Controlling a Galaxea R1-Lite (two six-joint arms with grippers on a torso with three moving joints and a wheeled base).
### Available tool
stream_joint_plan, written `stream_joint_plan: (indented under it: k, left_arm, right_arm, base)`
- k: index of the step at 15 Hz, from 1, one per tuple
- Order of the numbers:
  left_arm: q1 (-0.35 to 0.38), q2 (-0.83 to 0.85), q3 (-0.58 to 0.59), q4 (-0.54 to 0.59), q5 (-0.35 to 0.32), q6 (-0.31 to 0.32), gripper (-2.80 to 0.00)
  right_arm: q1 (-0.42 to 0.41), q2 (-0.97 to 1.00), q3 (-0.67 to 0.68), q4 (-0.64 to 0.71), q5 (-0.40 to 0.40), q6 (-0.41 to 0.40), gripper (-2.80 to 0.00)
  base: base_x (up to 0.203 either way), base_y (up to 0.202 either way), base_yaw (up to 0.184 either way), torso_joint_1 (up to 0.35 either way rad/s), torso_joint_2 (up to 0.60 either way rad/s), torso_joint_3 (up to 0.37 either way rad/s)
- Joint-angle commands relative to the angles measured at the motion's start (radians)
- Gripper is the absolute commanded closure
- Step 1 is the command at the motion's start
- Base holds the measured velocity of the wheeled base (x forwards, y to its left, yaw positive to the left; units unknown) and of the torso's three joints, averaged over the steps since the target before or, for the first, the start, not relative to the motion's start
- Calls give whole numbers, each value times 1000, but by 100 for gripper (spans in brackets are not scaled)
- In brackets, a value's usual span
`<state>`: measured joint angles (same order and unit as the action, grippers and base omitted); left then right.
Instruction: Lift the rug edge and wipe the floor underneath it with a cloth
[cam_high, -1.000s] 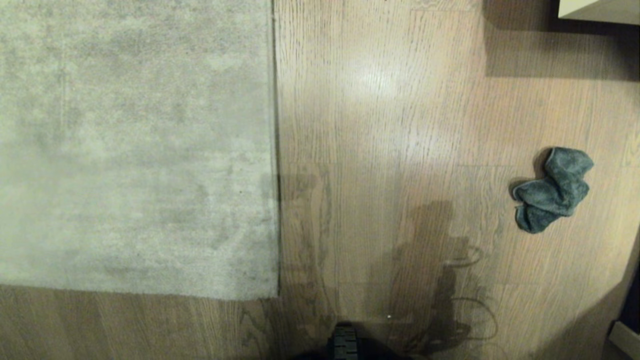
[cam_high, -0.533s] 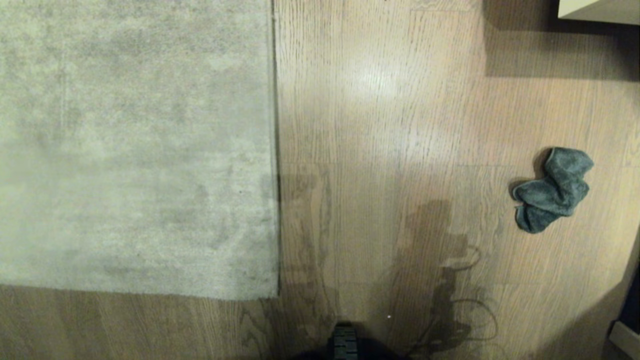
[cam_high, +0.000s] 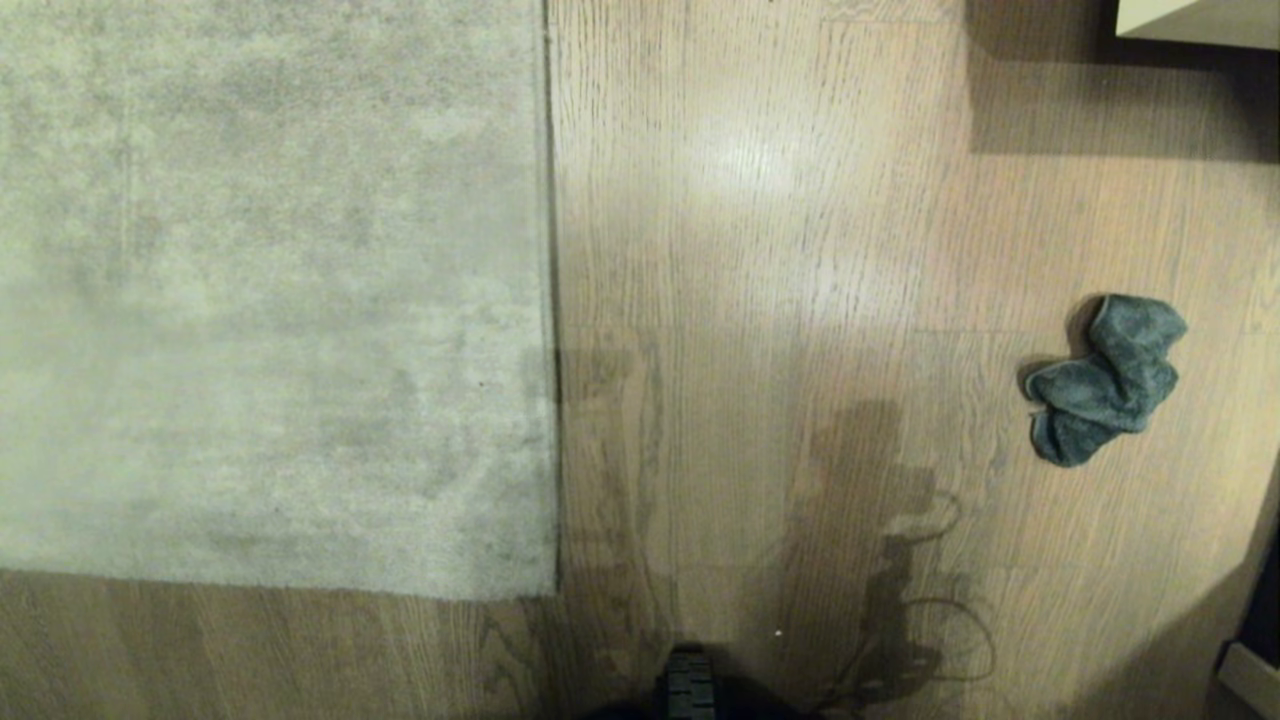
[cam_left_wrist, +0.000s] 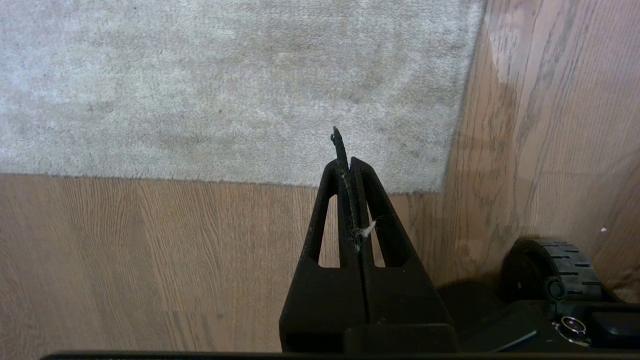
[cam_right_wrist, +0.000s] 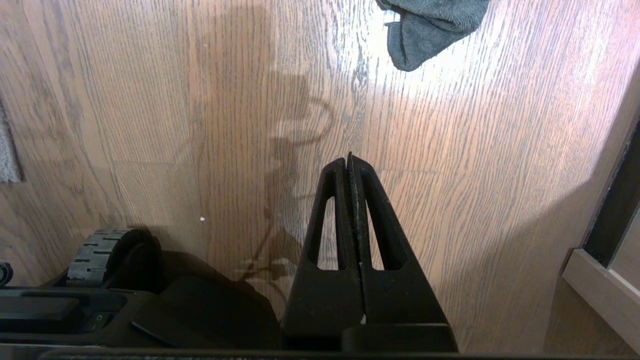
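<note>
At the bottom centre of the head view a base wheel peeks in. Both arms are parked well above the floor: the left gripper is pressed closed, empty, over the rug corner; the right gripper likewise over the floor. The rug edge lies flat centre-left; the cloth sits crumpled at the right

The rug lies on the floor at the left, its rug edge running from far to near, with a corner near the robot. The cloth lies on the floor well apart at the right. The robot's wheel sits nearest, between them.
</note>
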<state>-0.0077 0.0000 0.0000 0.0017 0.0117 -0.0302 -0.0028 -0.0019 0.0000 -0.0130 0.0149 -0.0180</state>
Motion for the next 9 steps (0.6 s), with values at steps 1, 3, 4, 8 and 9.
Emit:
stream_joint_plan:
  k: [1, 3, 4, 8, 9]
  left_arm:
    - [0, 0, 0, 0, 1, 0, 0]
    - [0, 0, 0, 0, 1, 0, 0]
    - [0, 0, 0, 0, 1, 0, 0]
    - [0, 0, 0, 0, 1, 0, 0]
    - [0, 0, 0, 0, 1, 0, 0]
  right_arm:
    - [0, 2, 0, -1, 0, 0, 0]
    - [0, 2, 0, -1, 0, 0, 0]
    - [0, 2, 0, -1, 0, 0, 0]
    - [0, 2, 0, -1, 0, 0, 0]
    - [0, 2, 0, -1, 0, 0, 0]
  base:
    - [0, 0, 0, 0, 0, 0]
    - [0, 0, 0, 0, 0, 0]
    - [0, 0, 0, 0, 0, 0]
    - [0, 0, 0, 0, 0, 0]
    - [0, 0, 0, 0, 0, 0]
